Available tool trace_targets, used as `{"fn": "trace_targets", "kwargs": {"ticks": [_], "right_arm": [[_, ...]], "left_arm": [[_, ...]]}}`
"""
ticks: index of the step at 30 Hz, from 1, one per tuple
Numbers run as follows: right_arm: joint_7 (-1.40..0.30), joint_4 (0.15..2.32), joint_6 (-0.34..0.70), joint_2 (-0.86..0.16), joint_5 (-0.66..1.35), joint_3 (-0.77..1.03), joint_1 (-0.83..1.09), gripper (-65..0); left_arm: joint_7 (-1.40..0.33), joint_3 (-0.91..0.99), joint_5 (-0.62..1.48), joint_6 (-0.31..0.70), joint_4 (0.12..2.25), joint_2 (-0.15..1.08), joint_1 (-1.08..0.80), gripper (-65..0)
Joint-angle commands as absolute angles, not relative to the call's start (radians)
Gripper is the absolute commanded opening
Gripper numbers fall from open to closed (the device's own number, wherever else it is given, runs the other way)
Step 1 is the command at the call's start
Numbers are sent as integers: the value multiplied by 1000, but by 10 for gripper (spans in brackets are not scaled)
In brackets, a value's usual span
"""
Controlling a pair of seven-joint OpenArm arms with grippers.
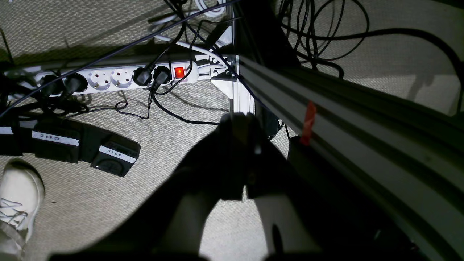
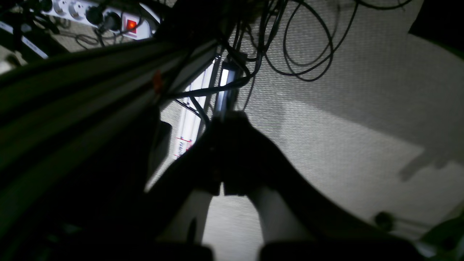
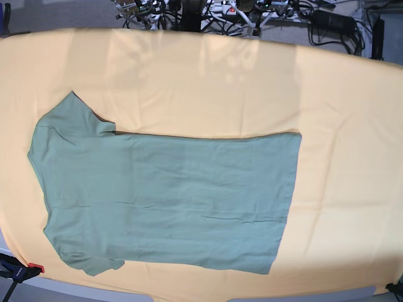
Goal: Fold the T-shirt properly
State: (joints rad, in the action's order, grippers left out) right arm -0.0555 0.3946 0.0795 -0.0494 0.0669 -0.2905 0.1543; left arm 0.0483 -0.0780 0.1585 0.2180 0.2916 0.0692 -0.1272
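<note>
1. The T-shirt [image 3: 167,198] lies flat and spread out on the yellow-orange table cloth [image 3: 340,113]; shoulders and sleeves sit toward the left of the base view, the hem toward the right; no fold in it yet.
2. Edges: the upper side edge runs fairly straight across the middle; the hem edge drops down on the right; the lower sleeve comes close to the near edge of the cloth, and the shoulder edge close to the left one.
3. Open room: a wide band of bare cloth above the shirt and another wide one to the right of the hem; much less along the bottom and left.
4. Both grippers show at the top edge of the base view; both wrist cameras look down at the floor beside an aluminium frame rail [image 1: 348,119].
5. Left gripper [image 1: 241,123]: dark silhouette, fingers look pressed together, nothing between them; a white power strip [image 1: 119,78] and cables [image 1: 319,36] lie beyond it.
6. Right gripper [image 2: 230,119]: also a dark shape, tips seem closed on nothing; carpet [image 2: 344,119] beneath.
</note>
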Motion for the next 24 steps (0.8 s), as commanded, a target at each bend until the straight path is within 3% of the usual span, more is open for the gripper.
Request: {"fn": "trace_targets", "kwargs": {"ticks": [1,24], "right_arm": [[-46,404,86,-50,46,-288,155,-633],[-69,404,86,-50,-67,-288,158,-650]], "left_arm": [[51,-78,166,224,301,70,-128,-650],[17,-78,165,224,303,73,-135,-650]]}}
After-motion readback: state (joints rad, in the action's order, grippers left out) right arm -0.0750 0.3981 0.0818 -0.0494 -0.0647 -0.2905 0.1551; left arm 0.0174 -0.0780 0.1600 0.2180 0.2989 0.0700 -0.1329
